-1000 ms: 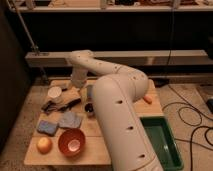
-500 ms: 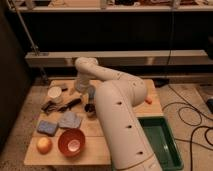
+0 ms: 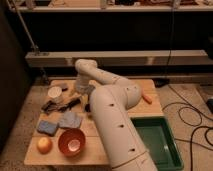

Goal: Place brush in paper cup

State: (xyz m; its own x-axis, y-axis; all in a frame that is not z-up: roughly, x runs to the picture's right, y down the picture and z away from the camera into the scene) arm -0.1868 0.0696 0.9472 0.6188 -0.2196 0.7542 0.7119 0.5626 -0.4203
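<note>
My gripper point(image 3: 81, 92) spread wide, gripping nothing, over desk point(image 3: 150, 107), cup point(image 3: 55, 92) at its 9 o'clock, brush point(image 3: 64, 105) lying at its 8 o'clock

The arm point(image 3: 114, 127) is off-white and thick: smooth rounded shells joined by bulging, ball-like elbows. Its near segment is a fat tube dotted with small dark holes in rows. Farther off it slims to a narrower pale link, then a greyer, darker wrist. That wrist carries the gripper point(image 3: 82, 93), low over the far left part of the table point(image 3: 154, 107).
</note>
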